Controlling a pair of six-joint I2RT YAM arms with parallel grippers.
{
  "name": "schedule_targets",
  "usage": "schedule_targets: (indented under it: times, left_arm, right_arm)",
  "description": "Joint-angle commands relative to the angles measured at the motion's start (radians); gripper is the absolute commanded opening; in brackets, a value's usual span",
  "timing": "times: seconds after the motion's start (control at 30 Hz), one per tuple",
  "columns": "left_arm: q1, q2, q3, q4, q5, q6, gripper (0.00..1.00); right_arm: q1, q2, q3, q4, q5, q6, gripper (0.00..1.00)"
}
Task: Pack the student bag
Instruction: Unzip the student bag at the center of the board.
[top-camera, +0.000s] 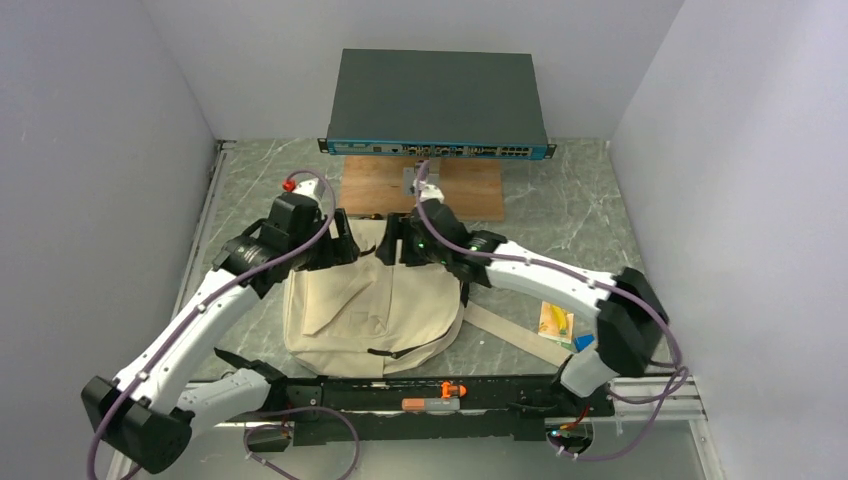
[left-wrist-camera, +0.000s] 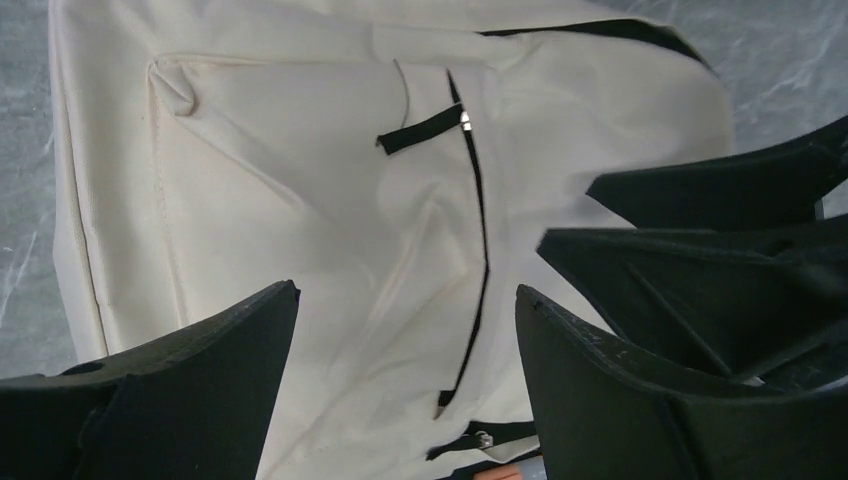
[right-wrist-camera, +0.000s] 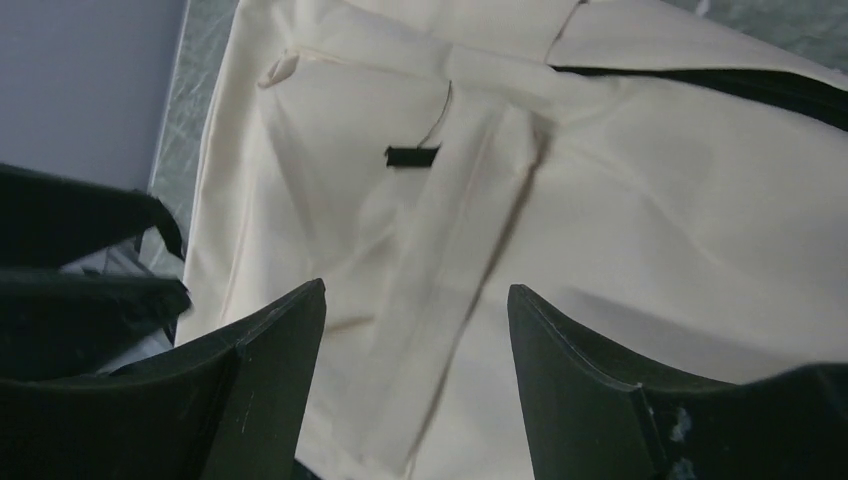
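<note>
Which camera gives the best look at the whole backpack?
The top external view: the student bag shows nearly whole, only its far edge covered. The left wrist view shows just its pocket and black zipper; the right wrist view, plain fabric and a small black tab.

1. Soft beige canvas backpack (top-camera: 365, 305) (left-wrist-camera: 300, 200) (right-wrist-camera: 620, 230) lies flat on the grey marbled table (top-camera: 560, 220), mid-table, front pocket face up.
2. Fabric is slack and creased, body looks flat.
3. Black zip (left-wrist-camera: 481, 230) curves along the front pocket. Its black pull tab (left-wrist-camera: 420, 130) with a metal end rests on the cloth.
4. Wide beige strap (top-camera: 512, 336) trails off the bag's right side, flat on the table.
5. Far end is covered from above, so can't tell whether the main opening is open or closed.
</note>
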Motion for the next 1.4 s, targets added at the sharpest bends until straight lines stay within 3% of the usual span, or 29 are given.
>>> schedule_targets:
  times: [0.0, 0.1, 0.2, 0.27, 0.3, 0.33, 0.37, 0.5, 0.63, 0.9, 1.03, 1.2, 1.37]
  left_arm:
    - [0.065, 0.021, -0.003, 0.043, 0.075, 0.078, 0.84]
    - [0.116, 0.040, -0.036, 0.091, 0.118, 0.112, 0.83]
    - [0.138, 0.057, -0.066, 0.156, 0.193, 0.178, 0.83]
    - [0.141, 0.074, -0.082, 0.204, 0.229, 0.221, 0.83]
    - [0.142, 0.087, -0.083, 0.221, 0.239, 0.238, 0.83]
    - [0.143, 0.108, -0.078, 0.230, 0.249, 0.249, 0.83]
    - [0.145, 0.131, -0.065, 0.229, 0.263, 0.262, 0.83]
    - [0.145, 0.217, -0.044, 0.288, 0.358, 0.317, 0.79]
    - [0.143, 0.308, -0.019, 0.334, 0.400, 0.365, 0.70]
    - [0.143, 0.391, -0.022, 0.395, 0.505, 0.399, 0.75]
    - [0.143, 0.436, -0.008, 0.414, 0.525, 0.383, 0.72]
    - [0.143, 0.466, 0.008, 0.434, 0.517, 0.349, 0.63]
    - [0.143, 0.497, 0.014, 0.446, 0.558, 0.337, 0.43]
  right_arm:
    - [0.023, 0.153, 0.127, 0.102, 0.079, 0.035, 0.68]
    - [0.035, 0.251, 0.216, 0.035, 0.169, 0.012, 0.63]
    - [0.036, 0.294, 0.252, -0.037, 0.251, -0.009, 0.50]
    - [0.027, 0.292, 0.223, -0.017, 0.229, -0.030, 0.34]
    - [0.023, 0.291, 0.214, -0.013, 0.208, -0.041, 0.23]
    - [0.021, 0.286, 0.203, -0.007, 0.191, -0.049, 0.04]
    - [0.020, 0.276, 0.190, -0.011, 0.187, -0.046, 0.00]
    - [0.014, 0.184, 0.045, 0.109, 0.130, -0.045, 0.00]
    - [-0.011, 0.117, -0.052, 0.235, 0.059, -0.025, 0.00]
    - [-0.051, 0.066, -0.090, 0.305, -0.035, -0.015, 0.00]
    - [-0.051, 0.051, -0.101, 0.313, -0.043, -0.014, 0.00]
    - [-0.051, 0.048, -0.099, 0.307, -0.048, -0.018, 0.00]
    - [-0.051, 0.053, -0.101, 0.306, -0.055, -0.018, 0.00]
